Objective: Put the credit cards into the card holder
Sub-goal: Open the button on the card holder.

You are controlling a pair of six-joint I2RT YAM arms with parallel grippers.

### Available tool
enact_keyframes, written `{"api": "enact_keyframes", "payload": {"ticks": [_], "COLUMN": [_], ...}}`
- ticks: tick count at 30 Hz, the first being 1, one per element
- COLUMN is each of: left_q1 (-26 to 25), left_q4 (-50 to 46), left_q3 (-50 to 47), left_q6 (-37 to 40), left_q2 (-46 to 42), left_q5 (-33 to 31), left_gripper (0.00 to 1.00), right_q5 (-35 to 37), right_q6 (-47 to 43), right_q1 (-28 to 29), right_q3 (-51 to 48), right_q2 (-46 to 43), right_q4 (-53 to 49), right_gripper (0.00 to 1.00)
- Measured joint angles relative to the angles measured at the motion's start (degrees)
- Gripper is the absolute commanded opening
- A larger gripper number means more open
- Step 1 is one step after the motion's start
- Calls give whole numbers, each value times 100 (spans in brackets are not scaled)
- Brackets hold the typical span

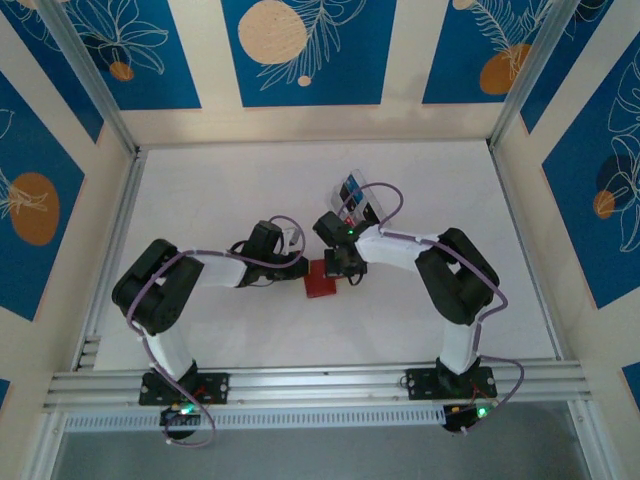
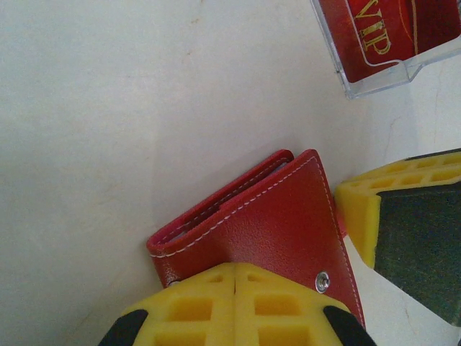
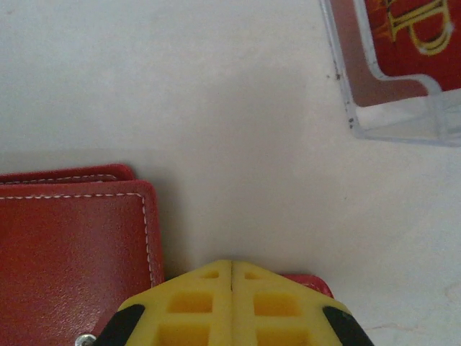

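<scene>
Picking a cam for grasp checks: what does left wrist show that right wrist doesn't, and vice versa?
Left wrist: left tool shut over the card holder, its layered edge, snap stud in full, right tool alongside. Right wrist: a red bit, maybe the tab, beside the shut right tool. Both: card holder, clear tray with a red gold-lettered card, table.

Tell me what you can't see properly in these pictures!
- Left wrist view: the card holder is folded, so its inside is hidden. The shut left fingers cover its near edge.
- Right wrist view: the red card in the clear tray is cut off by the top edge. The right fingers hide a red bit beneath them.
- Top view: the tray's cards are too small to read.
</scene>
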Motion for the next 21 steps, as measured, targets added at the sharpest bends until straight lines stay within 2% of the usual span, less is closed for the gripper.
{"api": "enact_keyframes", "payload": {"ticks": [3,9,11,17,21], "left_q1": [0,-42,-61,-70,-70], "left_q4": [-33,-365,-487,-1182,-1497], "left_q3": [26,31,31,28,-35], "left_q6": [-2,-33,-46,4,-4], "left_q2": [-2,-348,-629,-1405,-1318], "left_q5": [13,319,380,-26,-251], "left_gripper": [0,12,13,0,0], "right_q5": [-280,-997,-1161,-1322,-1357], "right_q6": [39,129,149,173,186], "right_q1": [-142,-483,-551,-612,-627], "right_q3": [-149,-525,-586,-678,-717], "right_q2": [-92,-286,-310,-348,-372], "right_q4": [179,647,734,861,909], "right_gripper": [0,0,0,0,0]}}
